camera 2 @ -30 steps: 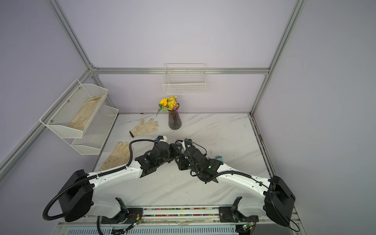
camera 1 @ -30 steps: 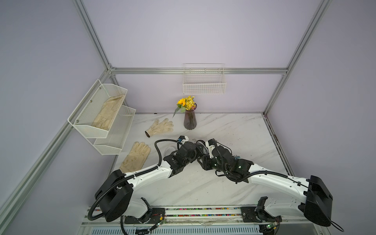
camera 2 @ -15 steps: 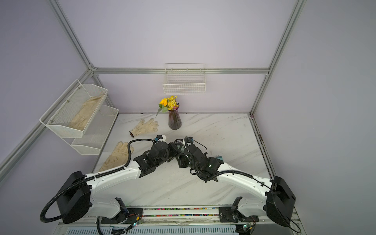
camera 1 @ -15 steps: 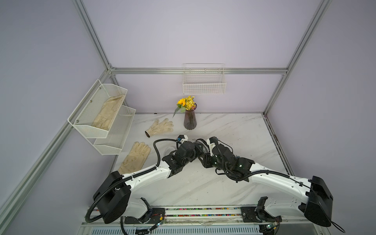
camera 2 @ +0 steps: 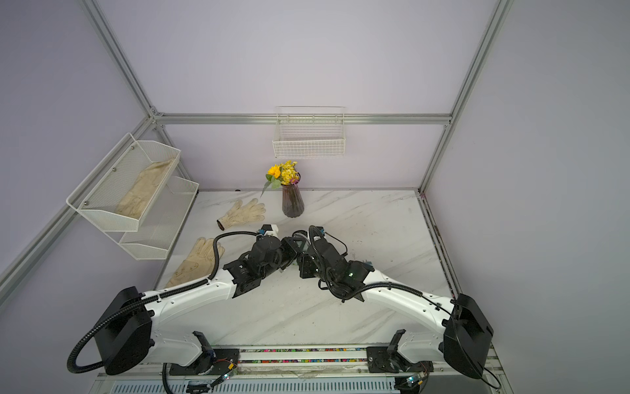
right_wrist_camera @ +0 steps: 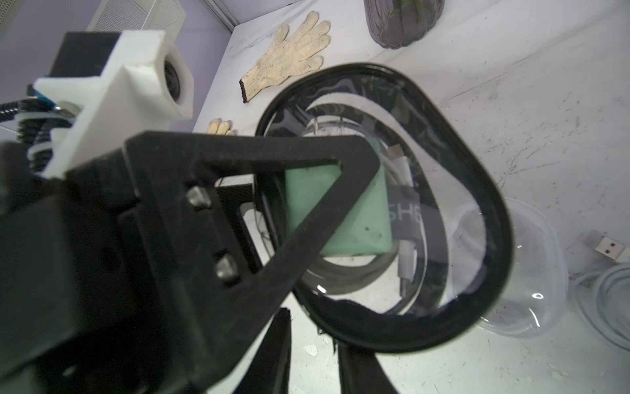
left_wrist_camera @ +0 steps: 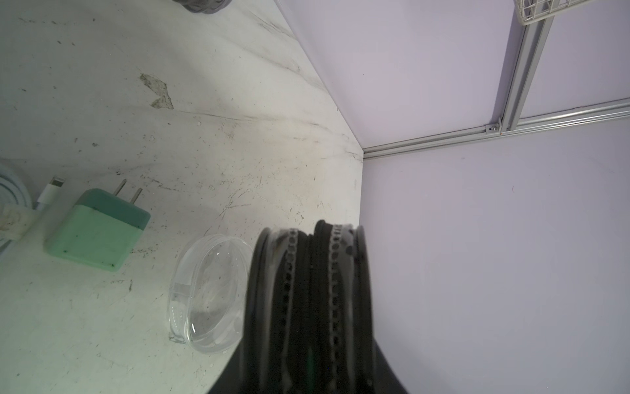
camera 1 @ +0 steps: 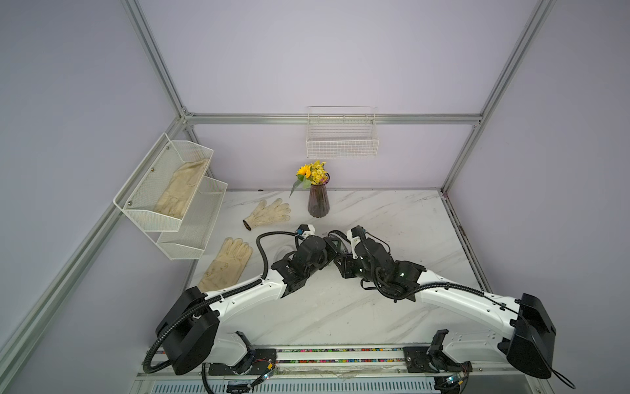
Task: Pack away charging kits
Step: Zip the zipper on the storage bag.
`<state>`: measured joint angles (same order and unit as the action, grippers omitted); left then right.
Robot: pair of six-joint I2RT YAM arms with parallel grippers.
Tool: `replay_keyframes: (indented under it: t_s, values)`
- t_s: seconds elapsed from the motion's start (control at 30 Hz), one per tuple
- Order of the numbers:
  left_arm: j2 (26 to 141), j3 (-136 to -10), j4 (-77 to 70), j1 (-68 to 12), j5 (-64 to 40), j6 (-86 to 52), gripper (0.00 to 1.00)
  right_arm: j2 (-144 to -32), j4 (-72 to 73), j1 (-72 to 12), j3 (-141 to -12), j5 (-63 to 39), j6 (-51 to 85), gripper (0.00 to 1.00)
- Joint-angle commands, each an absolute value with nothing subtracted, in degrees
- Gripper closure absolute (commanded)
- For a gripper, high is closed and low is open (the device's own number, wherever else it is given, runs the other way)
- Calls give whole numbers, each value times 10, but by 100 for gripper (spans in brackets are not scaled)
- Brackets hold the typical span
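1. Left gripper [right_wrist_camera: 358, 163]: pinched on the black-rimmed case [right_wrist_camera: 477, 191], which it holds on edge, with one finger flat across the clear face.
2. Case contents, just behind that finger: mint-green adapter [right_wrist_camera: 368, 218] and white cable [right_wrist_camera: 405, 259].
3. Right gripper [right_wrist_camera: 313, 331]: jaws set narrow, one finger on each side of the case's rim. Whether they grip the rim cannot be told.
4. On the table beside the left gripper, from nearest to farthest: transparent case [left_wrist_camera: 208, 290], loose adapter [left_wrist_camera: 95, 232], coiled cable [left_wrist_camera: 13, 194].
5. Against the earlier top views: both wrists stay met at the same spot in front of the vase [camera 1: 318, 201]. The knit glove [camera 1: 267, 213] has not moved.
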<state>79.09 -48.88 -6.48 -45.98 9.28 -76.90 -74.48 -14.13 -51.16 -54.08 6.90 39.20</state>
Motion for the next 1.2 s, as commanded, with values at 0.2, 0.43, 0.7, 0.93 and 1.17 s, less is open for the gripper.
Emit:
replay_keyframes:
  t_s: [0.2,0.43,0.7,0.93,1.17]
  values:
    - [752,-510,-102,-465,79,-743,71,-727,-135,-504,-544,74,387,100]
    - [739,-506,-91,-456,84,-734,71,-705,-161,-501,-514,63,380,100]
    - [724,-499,-76,-443,82,-728,74,-690,-189,-489,-510,51,371,100]
    - [722,-498,-70,-432,64,-716,78,-687,-226,-484,-516,49,353,100]
    - [717,-497,-53,-409,15,-699,83,-682,-257,-474,-523,58,322,100]
